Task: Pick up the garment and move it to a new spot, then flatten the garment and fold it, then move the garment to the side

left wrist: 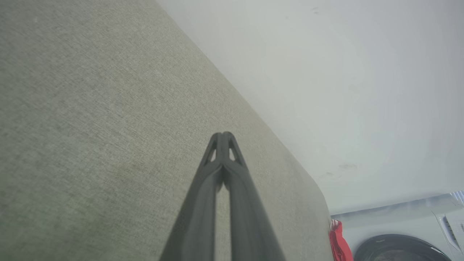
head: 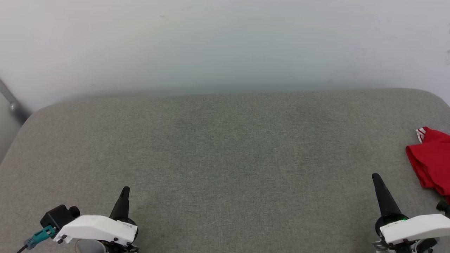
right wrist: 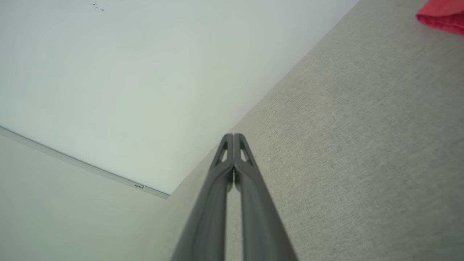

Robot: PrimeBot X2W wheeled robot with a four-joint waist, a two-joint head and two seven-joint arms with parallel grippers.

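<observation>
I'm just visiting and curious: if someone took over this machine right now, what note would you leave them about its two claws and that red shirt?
Left gripper: shut, holding nothing, at the near left of the grey woven-fabric surface.
Right gripper: shut, holding nothing, at the near right.
Red fabric garment with red-and-white striped trim: lies gathered at the surface's right edge, partly cut off in the head view, apart from both grippers.
Done: unclear. It sits off to the side, but whether it is folded cannot be told.
Left: check the fold. If it is unfolded, pick up, move, flatten, fold, set aside.
</observation>
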